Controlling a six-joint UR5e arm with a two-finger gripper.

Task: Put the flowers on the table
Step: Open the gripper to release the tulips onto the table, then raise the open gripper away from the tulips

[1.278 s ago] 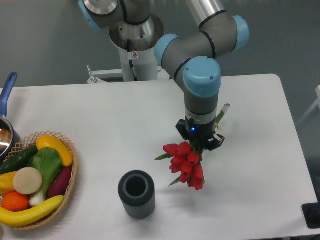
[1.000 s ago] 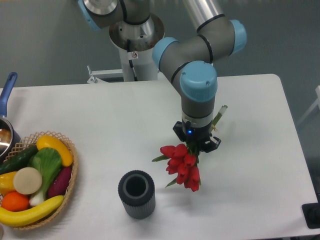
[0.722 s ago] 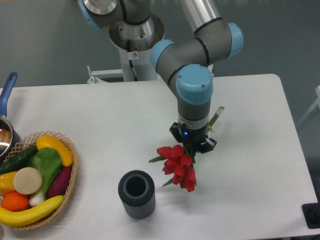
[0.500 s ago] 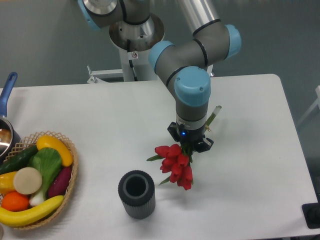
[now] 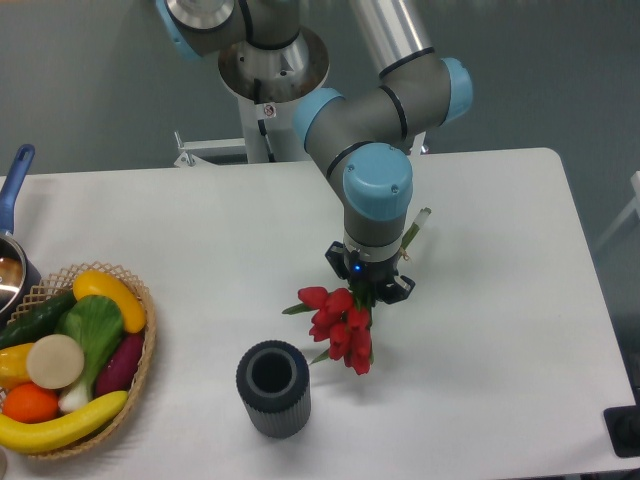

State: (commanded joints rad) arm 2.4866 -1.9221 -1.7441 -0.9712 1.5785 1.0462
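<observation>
Far left we've got a wicker basket [image 5: 140, 330] of toy veg and fruit, plus a blue pot handle [image 5: 17, 170] poking in at the edge. Moving right, a grey cylinder [image 5: 273, 388] stands upright on the table [image 5: 200, 240], open end up.

Just right of that cylinder are the flowers [image 5: 338, 324], red buds pointing down and toward the camera, stems running up through the gripper [image 5: 368, 290] and sticking out behind the wrist. The jaws look pinched on the stems, though the wrist hides most of the fingers, so we're inferring the hold from how the bunch hangs. We can't tell whether the buds are touching the tabletop or sitting just above it.

What we'd worry about: the buds hang near the cylinder's rim, so drifting any more that way could nudge it over or drape the flowers onto it instead of the table. Letting go from too high could let the bunch roll.

The surface is matte white with rounded corners, with bare tabletop to the right. Behind it, a plain grey-green wall and the arm's white pedestal.
</observation>
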